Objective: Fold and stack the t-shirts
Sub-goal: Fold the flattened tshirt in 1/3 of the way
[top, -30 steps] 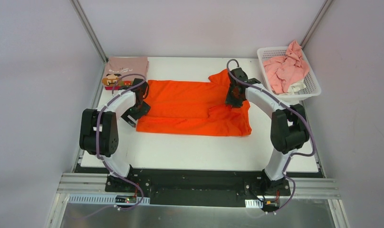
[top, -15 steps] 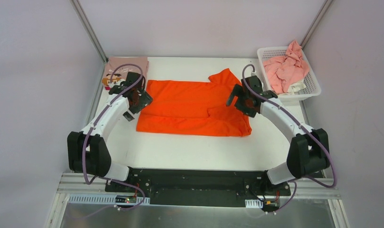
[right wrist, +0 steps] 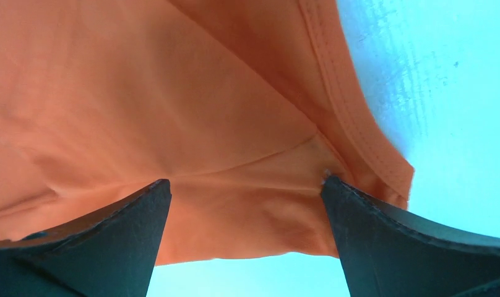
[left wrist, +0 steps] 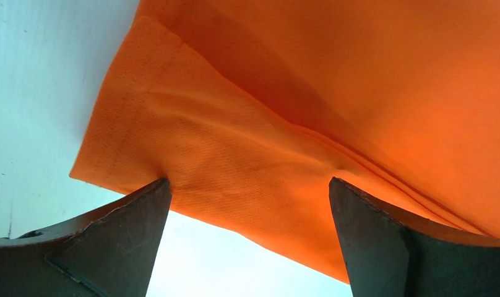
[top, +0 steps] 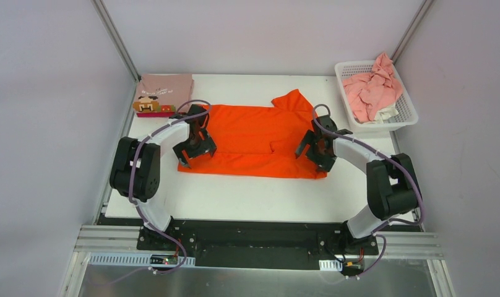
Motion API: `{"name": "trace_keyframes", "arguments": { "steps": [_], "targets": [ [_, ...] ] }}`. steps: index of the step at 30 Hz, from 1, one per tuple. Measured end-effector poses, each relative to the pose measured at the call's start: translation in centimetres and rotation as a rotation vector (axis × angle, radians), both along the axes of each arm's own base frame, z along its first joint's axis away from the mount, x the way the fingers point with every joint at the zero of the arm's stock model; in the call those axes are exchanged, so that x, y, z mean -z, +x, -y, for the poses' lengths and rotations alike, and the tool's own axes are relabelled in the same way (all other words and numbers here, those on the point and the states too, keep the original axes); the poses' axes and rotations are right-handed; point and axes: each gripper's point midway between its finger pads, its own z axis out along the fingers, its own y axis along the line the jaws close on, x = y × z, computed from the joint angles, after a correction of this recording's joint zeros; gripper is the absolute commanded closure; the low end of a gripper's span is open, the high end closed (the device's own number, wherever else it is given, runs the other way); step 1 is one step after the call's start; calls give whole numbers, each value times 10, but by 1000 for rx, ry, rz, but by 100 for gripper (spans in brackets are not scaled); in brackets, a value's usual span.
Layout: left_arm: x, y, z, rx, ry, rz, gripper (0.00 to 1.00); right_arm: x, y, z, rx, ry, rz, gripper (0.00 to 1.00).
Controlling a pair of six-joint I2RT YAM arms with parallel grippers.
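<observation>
The dusty-pink t-shirt sat folded at the far-left corner. The orange t-shirt lay part-folded on the desk — the left fingers and right fingers gaped wide at its near corners, holding nothing. Pink shirts waited in the basket.

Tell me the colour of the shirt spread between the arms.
The shirt is plain bright orange; top external view shows it best.

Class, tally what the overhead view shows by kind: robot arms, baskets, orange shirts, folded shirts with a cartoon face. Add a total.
Robot arms: 2, the left arm and the right arm
White basket: 1
Orange shirt: 1
Cartoon-face shirt: 1
Total: 5
</observation>
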Motion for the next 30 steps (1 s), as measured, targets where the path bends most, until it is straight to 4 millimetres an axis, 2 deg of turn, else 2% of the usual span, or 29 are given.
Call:
{"name": "trace_keyframes", "arguments": {
  "steps": [2, 4, 9, 11, 17, 20, 26, 30],
  "targets": [
    [7, -6, -4, -3, 18, -21, 1, 9, -3, 8, 39, -3, -21, 1],
    [16, -14, -8, -6, 36, -48, 1, 9, 2, 12, 72, 7, -7, 1],
    [18, -18, -10, -20, 28, -30, 1, 6, 2, 16, 139, 62, 45, 1],
    [17, -24, -11, -30, 23, -11, 1, 4, -5, 18, 165, 85, 74, 1],
    [18, -70, -16, -55, 24, 9, 1, 3, -54, 27, 218, 122, 71, 1],
    [17, -88, -16, -67, 9, 25, 1, 4, -78, 31, 240, 134, 46, 1],
    [15, -110, -10, -70, -27, 64, 1, 2, -126, 43, 295, 147, 10, 1],
    [13, -118, -8, -96, -69, 94, 1, 3, -145, 47, 316, 145, -22, 1]
  ]
}}
